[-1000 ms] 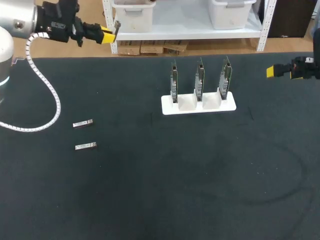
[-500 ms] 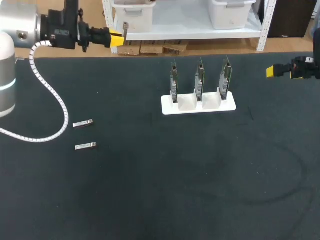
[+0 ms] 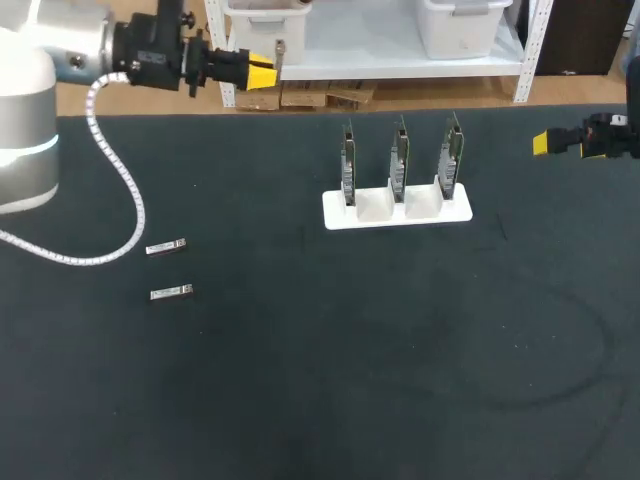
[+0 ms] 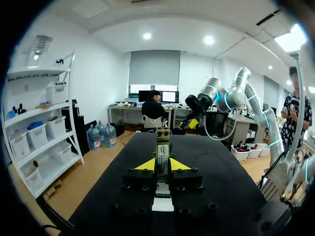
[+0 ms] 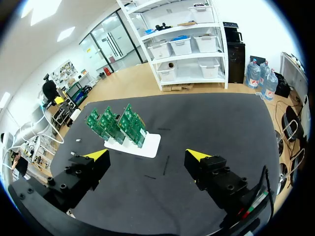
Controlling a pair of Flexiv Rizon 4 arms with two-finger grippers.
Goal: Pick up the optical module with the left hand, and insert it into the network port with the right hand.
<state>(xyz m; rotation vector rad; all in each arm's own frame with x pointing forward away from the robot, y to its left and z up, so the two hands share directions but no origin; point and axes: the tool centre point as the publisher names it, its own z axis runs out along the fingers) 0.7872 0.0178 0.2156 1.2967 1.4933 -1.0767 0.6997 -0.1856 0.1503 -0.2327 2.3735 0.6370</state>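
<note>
Steadily, with the left gripper (image 3: 266, 72) clamped on the upright optical module (image 4: 162, 145) above the table's far left edge, carry it toward the wide-open, empty right gripper (image 3: 545, 143), offering its free end for a square regrasp short of the circuit boards (image 3: 399, 160).

White stand (image 3: 378, 208) on a black table (image 3: 350, 380).

I see bright, even light from overhead; the dark bench (image 3: 300, 380) looks matte and evenly lit, and shadows by the white card stand (image 3: 397, 212) are faint.
</note>
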